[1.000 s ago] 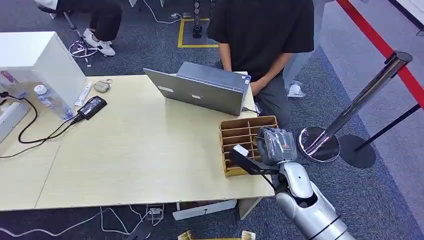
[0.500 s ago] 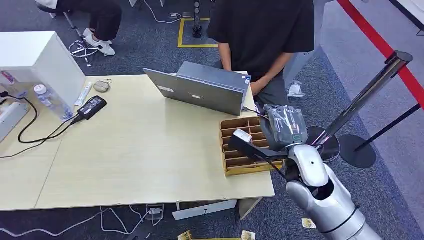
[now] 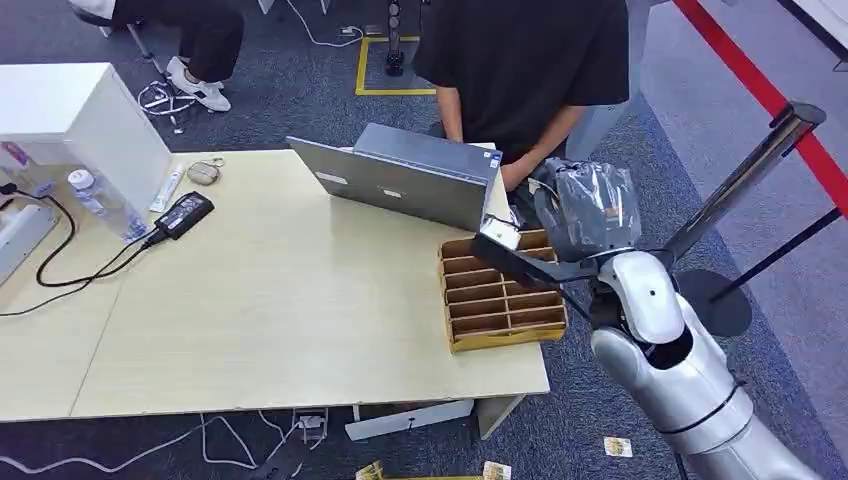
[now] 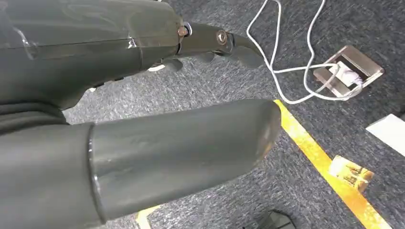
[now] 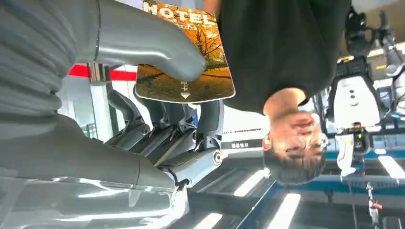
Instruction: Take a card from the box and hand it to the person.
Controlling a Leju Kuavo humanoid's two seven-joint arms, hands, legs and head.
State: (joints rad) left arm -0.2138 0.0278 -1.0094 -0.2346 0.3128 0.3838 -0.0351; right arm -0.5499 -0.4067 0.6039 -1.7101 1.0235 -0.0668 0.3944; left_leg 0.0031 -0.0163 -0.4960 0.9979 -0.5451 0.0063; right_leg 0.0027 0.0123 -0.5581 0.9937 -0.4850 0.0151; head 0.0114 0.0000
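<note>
A brown cardboard box (image 3: pixel 503 341) with divided slots sits at the table's right front corner. My right hand (image 3: pixel 585 210), wrapped in clear plastic, is raised above the box's right side, close to the person in a black shirt (image 3: pixel 530 60). In the right wrist view, the thumb (image 5: pixel 153 45) and fingers pinch an orange card printed HOTEL (image 5: pixel 191 71), with the person's dark shirt (image 5: pixel 286 43) just beyond it. The person's hand (image 3: pixel 515 175) rests at the waist by the laptop. My left hand (image 4: pixel 119 57) hangs over carpet, holding nothing, thumb apart from the fingers.
A grey laptop (image 3: pixel 405 185) stands open on the table (image 3: pixel 270 300) just left of my raised hand. A chrome stanchion (image 3: pixel 740 190) with a round base stands to the right. A power adapter (image 3: pixel 185 213), a bottle (image 3: pixel 95 195) and a white cabinet (image 3: pixel 80 120) occupy the far left.
My right hand has lifted almost straight up above the box's right side, still holding the card. The person and box have stayed put.
</note>
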